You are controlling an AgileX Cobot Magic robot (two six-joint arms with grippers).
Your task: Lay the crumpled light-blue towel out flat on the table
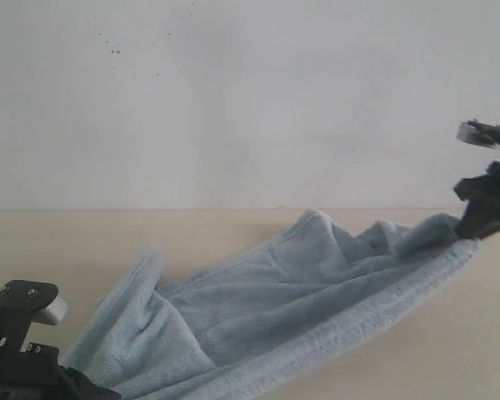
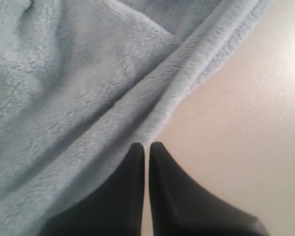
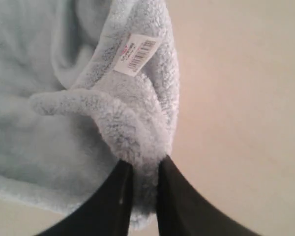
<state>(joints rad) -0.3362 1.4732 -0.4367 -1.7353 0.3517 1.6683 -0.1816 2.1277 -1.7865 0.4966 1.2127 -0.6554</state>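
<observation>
The light-blue towel (image 1: 292,292) lies stretched slantwise over the beige table (image 1: 50,242), still rumpled with folds in its middle. My right gripper (image 1: 471,229) holds its far right corner lifted; in the right wrist view the gripper (image 3: 145,167) is shut on a fluffy fold of the towel (image 3: 64,123), just below the white label (image 3: 135,54). My left gripper (image 1: 87,385) sits at the near left corner. In the left wrist view this gripper (image 2: 146,146) is shut, and the towel hem (image 2: 177,93) runs straight into its tips.
A plain white-grey wall with dark specks (image 1: 233,100) rises behind the table. Bare table (image 2: 246,123) shows beside the towel's edge, and more of it (image 3: 236,98) lies past the lifted corner.
</observation>
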